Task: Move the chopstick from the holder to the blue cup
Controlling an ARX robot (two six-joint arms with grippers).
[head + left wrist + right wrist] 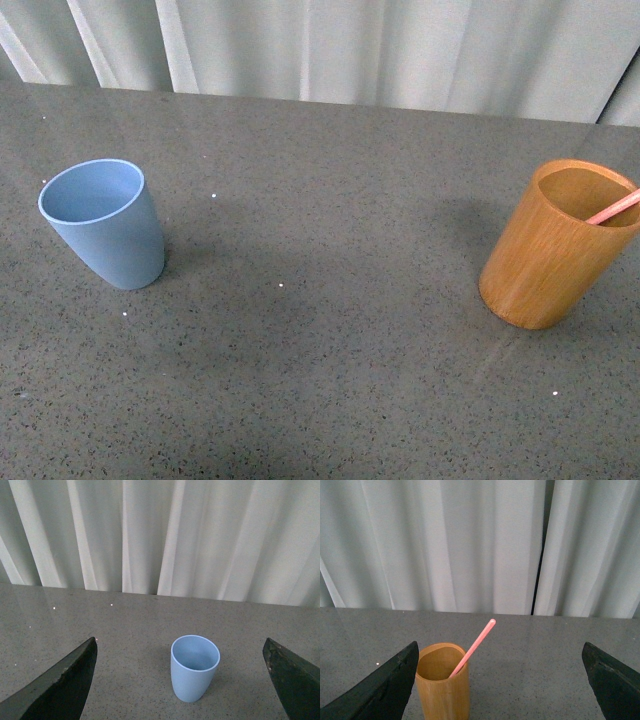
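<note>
At 9 o'clock in the front view stands the blue cup (103, 225), empty. At 3 o'clock is the holder (555, 250), with the chopstick (615, 208) leaning on its rim, its upper end cropped. Neither arm shows.

Left wrist view: left gripper (179, 641) spread wide, holding nothing, cup ahead.

Right wrist view: right gripper (500, 644) spread wide, holding nothing, facing holder and chopstick.

Step, probably: pre-grasp. Next, the right gripper must pinch the protruding shaft.

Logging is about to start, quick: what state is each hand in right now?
Left hand: open, holding nothing.
Right hand: open, holding nothing.
</note>
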